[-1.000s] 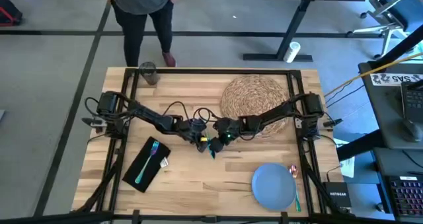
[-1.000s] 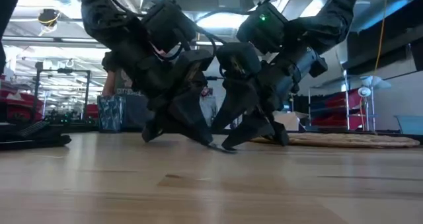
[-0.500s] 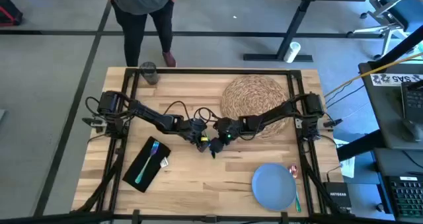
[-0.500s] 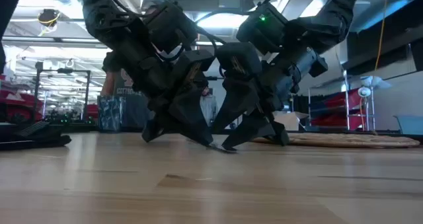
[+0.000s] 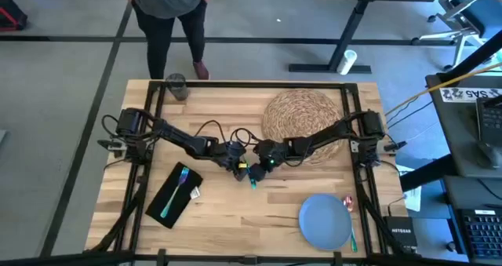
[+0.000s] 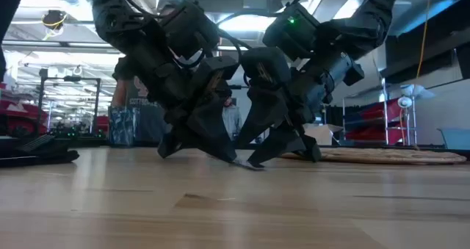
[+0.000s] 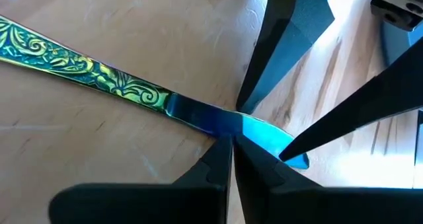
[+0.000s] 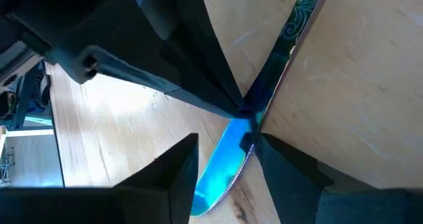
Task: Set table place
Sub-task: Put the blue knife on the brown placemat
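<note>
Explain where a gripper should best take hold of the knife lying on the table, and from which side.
Probably the narrow neck where the knife's green patterned handle meets the blue blade, coming straight down with fingers across its width. It lies flat on the table, so only its thin edges offer purchase. The left gripper, shut, and the open right gripper meet near there.

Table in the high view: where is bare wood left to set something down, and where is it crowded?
Bare table: the stretch between black napkin and blue plate, and between grey glass and woven placemat. Crowded at centre, where left gripper and right gripper meet over the knife.
</note>
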Available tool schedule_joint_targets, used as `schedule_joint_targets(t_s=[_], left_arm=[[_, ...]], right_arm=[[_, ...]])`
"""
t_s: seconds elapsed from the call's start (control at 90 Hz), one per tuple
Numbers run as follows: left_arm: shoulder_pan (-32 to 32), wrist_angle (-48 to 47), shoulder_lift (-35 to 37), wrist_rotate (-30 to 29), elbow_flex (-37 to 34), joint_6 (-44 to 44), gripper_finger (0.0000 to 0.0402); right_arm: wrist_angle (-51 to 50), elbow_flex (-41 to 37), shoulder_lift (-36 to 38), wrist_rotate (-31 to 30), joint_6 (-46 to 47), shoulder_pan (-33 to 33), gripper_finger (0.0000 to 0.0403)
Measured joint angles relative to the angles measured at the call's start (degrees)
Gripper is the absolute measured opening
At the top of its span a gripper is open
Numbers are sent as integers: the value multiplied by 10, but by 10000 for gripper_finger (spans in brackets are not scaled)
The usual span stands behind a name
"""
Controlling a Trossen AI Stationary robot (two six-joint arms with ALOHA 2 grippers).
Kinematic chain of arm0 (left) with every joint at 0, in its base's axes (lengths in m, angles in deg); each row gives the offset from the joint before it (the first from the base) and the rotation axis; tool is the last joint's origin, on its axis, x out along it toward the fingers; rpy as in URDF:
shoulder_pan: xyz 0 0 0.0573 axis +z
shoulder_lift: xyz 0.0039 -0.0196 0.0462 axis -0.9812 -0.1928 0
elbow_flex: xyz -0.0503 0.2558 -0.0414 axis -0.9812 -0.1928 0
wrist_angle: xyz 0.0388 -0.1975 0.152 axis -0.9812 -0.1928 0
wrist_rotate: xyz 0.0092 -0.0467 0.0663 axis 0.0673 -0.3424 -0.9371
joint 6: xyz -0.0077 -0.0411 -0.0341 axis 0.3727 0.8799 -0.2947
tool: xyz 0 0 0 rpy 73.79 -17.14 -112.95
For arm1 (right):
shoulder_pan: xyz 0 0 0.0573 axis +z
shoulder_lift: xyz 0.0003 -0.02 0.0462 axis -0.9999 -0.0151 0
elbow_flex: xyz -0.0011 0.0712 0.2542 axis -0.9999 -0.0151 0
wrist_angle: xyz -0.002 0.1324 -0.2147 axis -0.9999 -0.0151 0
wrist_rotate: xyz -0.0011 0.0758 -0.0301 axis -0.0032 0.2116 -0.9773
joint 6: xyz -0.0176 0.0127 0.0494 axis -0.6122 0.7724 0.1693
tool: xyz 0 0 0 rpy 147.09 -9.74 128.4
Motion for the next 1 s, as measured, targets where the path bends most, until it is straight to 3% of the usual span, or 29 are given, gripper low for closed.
schedule_joint_targets(t_s=[1.0], left_arm=[[27, 47, -17, -37, 0, -39, 0]], right_arm=[[-5, 0, 0, 0, -3, -1, 149]])
